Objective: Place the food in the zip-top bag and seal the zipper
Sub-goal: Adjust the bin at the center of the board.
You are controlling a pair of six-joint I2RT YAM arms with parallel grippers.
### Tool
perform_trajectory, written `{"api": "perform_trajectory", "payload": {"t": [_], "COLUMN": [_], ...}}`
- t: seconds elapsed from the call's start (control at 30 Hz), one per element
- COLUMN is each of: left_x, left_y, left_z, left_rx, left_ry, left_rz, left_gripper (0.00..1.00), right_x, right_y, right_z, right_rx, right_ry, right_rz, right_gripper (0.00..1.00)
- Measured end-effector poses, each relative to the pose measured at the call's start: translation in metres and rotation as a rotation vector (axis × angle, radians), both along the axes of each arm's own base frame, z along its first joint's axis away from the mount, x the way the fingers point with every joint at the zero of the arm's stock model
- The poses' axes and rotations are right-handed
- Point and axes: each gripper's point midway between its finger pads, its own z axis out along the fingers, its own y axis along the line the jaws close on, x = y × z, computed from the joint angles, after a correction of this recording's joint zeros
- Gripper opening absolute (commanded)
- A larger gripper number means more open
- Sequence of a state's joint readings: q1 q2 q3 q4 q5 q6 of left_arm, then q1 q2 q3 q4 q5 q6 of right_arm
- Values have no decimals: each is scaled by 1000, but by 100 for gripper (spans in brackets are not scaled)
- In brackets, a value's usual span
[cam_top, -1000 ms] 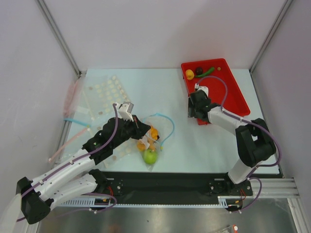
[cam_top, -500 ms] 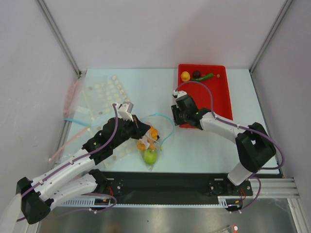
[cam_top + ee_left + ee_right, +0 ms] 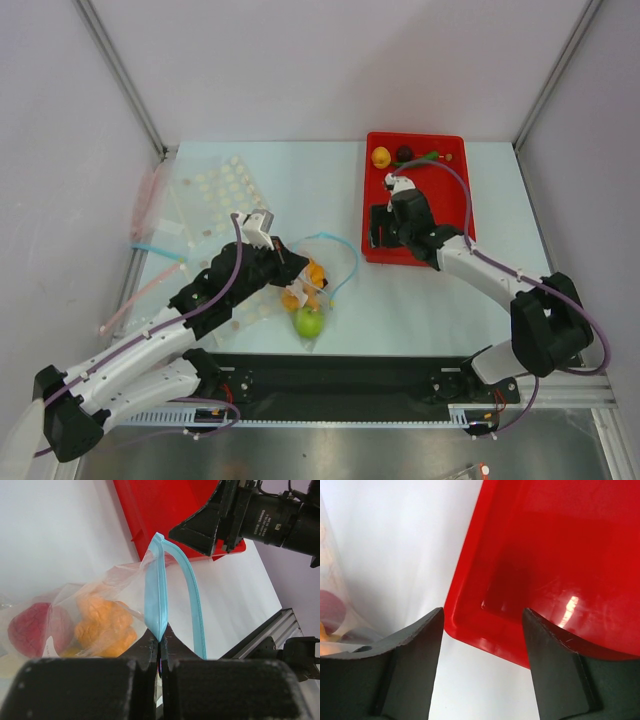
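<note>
My left gripper (image 3: 285, 262) is shut on the light-blue zipper (image 3: 159, 600) of the clear zip-top bag (image 3: 318, 295), holding the mouth up. In the bag lie an orange bunch (image 3: 313, 277), a green apple (image 3: 308, 321) and a red piece (image 3: 29, 630). More food sits at the far end of the red tray (image 3: 440, 210): a yellow piece (image 3: 381, 157), a dark purple ball (image 3: 405, 153) and a green chili (image 3: 429, 156). My right gripper (image 3: 378, 228) is open over the tray's near-left corner (image 3: 470, 625), with nothing between its fingers.
Clear bags with pink strips (image 3: 148, 200) and a dotted clear sheet (image 3: 215, 190) lie at the left of the table. Metal frame posts (image 3: 120, 75) rise at the back corners. The black base rail (image 3: 340, 375) runs along the near edge.
The red tray has slid left and turned square to the table. The right gripper closed briefly at its corner and now stands open again. The left arm has not moved.
</note>
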State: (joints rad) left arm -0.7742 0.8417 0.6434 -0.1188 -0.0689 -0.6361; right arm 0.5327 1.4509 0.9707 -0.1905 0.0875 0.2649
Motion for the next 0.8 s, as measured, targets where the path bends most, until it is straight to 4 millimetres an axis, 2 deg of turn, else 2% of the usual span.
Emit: {"api": "perform_trajectory", "payload": {"t": [0.2,0.3,0.4,0.43,0.53,0.8], "left_x": [0,0,0,0,0,0], "left_y": [1,2,2,2,2,2], "left_z": [1,1,1,1,1,1], "left_rx": [0,0,0,0,0,0], "left_ry": [-3,-3,-4,-4,-4,-4], "left_rz": [7,7,7,7,7,6], "left_gripper": [0,0,0,0,0,0], "right_x": [-5,-6,-4,-3,1,12], "right_y": [21,31,31,30,29,1], "right_z": [-22,-35,-43,-46,-48,-45], "right_rx": [-10,-33,-51,-62,-80,-88], "right_ry": [42,68,86,93,107,116], "right_rz": [43,57,46,38,23,-70], "right_gripper": [69,65,54,43,23,1]}}
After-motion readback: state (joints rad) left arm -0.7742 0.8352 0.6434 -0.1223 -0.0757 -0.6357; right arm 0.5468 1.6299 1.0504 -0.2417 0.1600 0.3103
